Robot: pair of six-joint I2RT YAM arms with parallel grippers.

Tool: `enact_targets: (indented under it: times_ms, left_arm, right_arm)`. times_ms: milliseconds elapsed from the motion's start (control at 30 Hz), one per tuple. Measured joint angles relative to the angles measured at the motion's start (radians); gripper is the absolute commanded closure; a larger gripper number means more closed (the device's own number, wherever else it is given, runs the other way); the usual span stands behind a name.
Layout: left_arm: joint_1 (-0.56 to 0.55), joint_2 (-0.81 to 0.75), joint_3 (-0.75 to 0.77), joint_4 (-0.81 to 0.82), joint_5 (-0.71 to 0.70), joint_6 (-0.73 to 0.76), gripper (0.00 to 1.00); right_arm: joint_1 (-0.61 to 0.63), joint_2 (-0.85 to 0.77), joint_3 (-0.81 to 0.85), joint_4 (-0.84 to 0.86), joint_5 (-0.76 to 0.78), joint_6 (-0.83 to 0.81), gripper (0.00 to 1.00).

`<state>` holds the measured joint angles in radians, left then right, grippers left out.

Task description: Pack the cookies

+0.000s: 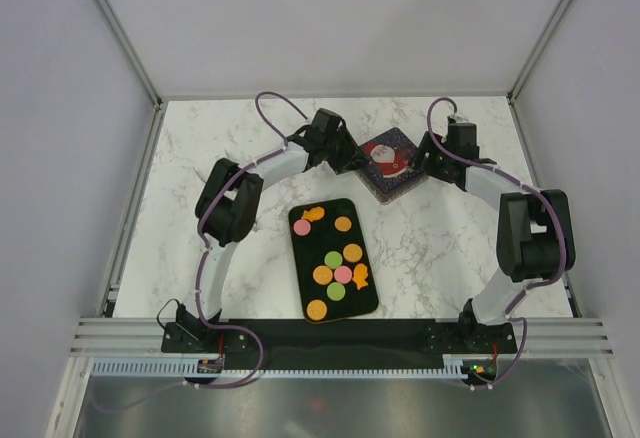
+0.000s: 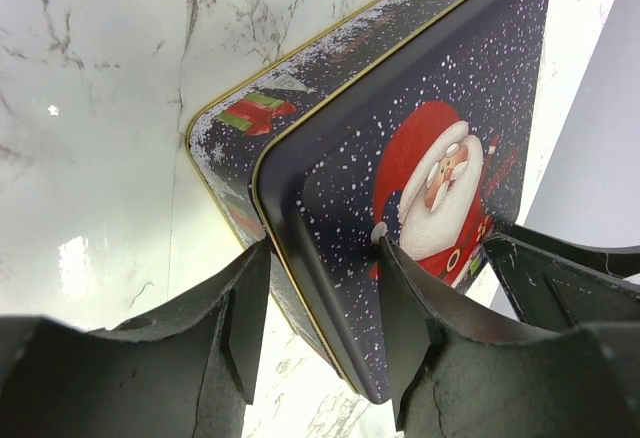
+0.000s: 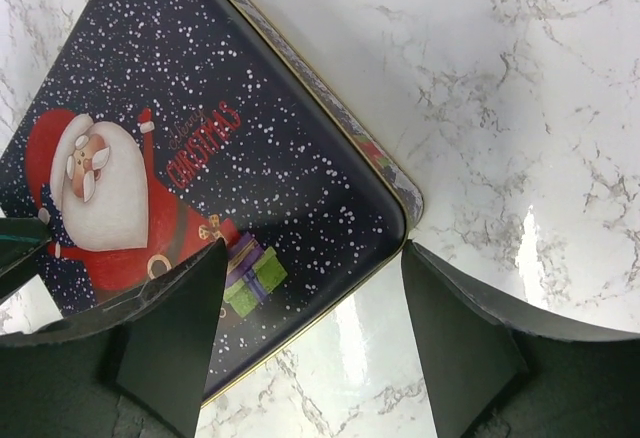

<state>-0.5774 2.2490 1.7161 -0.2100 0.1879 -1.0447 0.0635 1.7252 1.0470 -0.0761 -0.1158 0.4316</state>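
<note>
The cookies [image 1: 343, 274], round and fish-shaped in orange, pink and green, lie on a black tray [image 1: 318, 243] at the table's middle, away from both grippers. Behind it sits a square Santa tin [image 1: 392, 158]. My left gripper [image 1: 350, 158] is at the tin's left corner. In the left wrist view this gripper [image 2: 323, 248] is closing on the lid [image 2: 420, 108], which sits offset from the base [image 2: 250, 113]. My right gripper [image 1: 425, 161] is at the opposite corner. In the right wrist view it [image 3: 314, 246] stands open astride the tin [image 3: 200, 88], one fingertip [image 3: 410, 258] touching the corner.
The marble table [image 1: 200, 158] is boxed in by white walls and metal frame posts. Both arm bases are bolted to a black plate [image 1: 330, 333] at the near edge. The tray lies between the two arms.
</note>
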Motion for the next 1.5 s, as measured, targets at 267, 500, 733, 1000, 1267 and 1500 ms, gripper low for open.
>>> enact_targets:
  times_ms: [267, 500, 733, 1000, 1267, 1500]
  left_arm:
    - [0.002, 0.008, 0.011, -0.002, 0.003, 0.012, 0.49]
    - [0.006, 0.016, 0.021, 0.001, 0.006, 0.014, 0.49]
    - [0.013, 0.016, 0.021, 0.005, -0.002, 0.014, 0.5]
    - [0.021, 0.016, 0.021, 0.005, -0.01, 0.015, 0.5]
    - [0.028, 0.018, 0.023, 0.003, -0.028, 0.019, 0.5]
    - [0.034, 0.018, 0.024, 0.004, -0.029, 0.021, 0.49]
  right_arm:
    - [0.062, -0.096, -0.123, 0.064, -0.002, 0.034, 0.22]
    - [0.162, -0.133, -0.169, 0.071, -0.013, 0.063, 0.22]
    - [0.189, -0.124, -0.203, 0.156, 0.002, 0.083, 0.26]
    - [0.239, -0.129, -0.264, 0.28, 0.082, 0.115, 0.36]
    - [0.304, -0.105, -0.277, 0.328, 0.176, 0.132, 0.44]
    - [0.312, -0.099, -0.279, 0.349, 0.183, 0.149, 0.45]
